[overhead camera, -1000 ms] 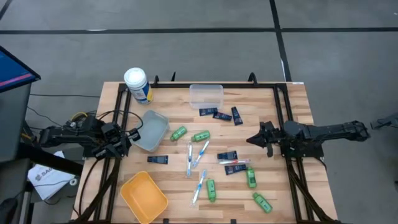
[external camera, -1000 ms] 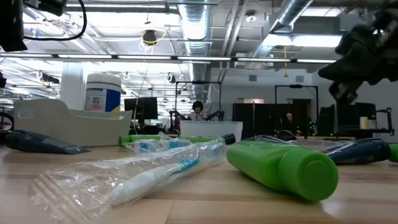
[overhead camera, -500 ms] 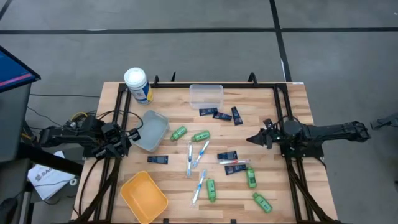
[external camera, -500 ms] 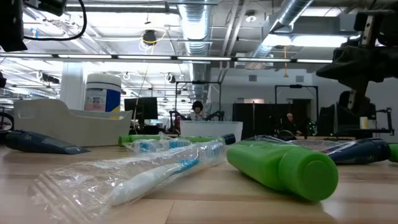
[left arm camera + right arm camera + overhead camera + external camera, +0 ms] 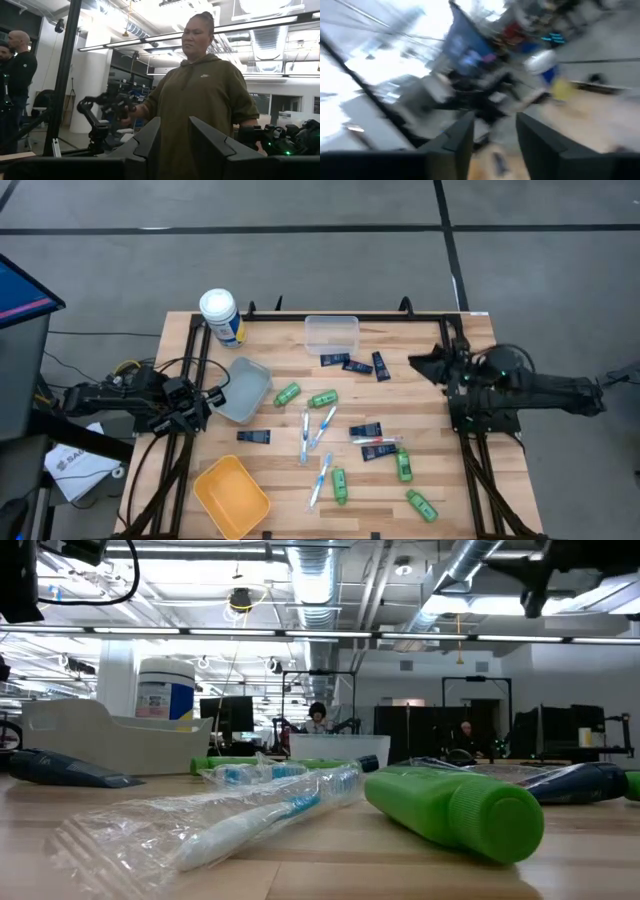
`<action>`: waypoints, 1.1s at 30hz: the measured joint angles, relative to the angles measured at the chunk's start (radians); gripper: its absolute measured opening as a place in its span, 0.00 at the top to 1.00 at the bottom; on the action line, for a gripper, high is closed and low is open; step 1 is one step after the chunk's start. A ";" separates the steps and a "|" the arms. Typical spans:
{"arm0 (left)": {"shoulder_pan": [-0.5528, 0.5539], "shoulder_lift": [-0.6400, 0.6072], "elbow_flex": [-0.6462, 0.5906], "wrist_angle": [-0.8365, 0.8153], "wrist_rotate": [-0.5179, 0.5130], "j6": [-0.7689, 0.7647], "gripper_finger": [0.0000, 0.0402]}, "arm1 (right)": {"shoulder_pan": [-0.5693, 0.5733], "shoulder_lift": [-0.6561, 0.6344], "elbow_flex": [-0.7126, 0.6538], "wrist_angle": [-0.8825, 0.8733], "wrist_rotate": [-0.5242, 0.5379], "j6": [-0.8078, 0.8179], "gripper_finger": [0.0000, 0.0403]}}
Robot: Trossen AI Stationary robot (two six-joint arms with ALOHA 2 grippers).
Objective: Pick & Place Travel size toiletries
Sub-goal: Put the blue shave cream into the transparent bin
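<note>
My right end effector (image 5: pixel 414 362) had swung since a second earlier from beside the middle of the wooden bench (image 5: pixel 420 470) toward its far right corner, lifting to the top edge of the low camera's sight. Its fingers (image 5: pixel 457 142) stood spread with nothing between them, so no pick had begun; I judged it was lining up on the three short dark navy tubes (image 5: pixel 352 364) near the clear plastic bin (image 5: pixel 331 334). The small bright green bottles (image 5: pixel 340 485) and slim white-blue toothbrushes (image 5: pixel 322 428) still lay scattered mid-bench, untouched. My left end effector (image 5: pixel 214 398) waited at the left edge by the grey bin (image 5: pixel 243 389), fingers (image 5: pixel 145 142) slightly apart. I could read no writing on any label.
</note>
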 joint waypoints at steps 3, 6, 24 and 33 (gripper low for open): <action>0.000 0.000 0.000 0.000 0.000 0.000 0.77 | -0.059 0.138 0.159 -0.197 0.042 -0.085 0.49; 0.000 0.000 0.000 0.000 0.000 0.000 0.77 | -0.127 0.289 0.308 -0.375 0.097 -0.137 0.39; 0.000 0.000 0.000 0.000 0.000 0.000 0.77 | -0.445 1.107 0.589 -0.684 -0.004 -0.199 0.33; 0.000 0.000 0.000 0.000 0.000 0.000 0.77 | -0.462 1.333 0.590 -0.669 -0.038 -0.249 0.33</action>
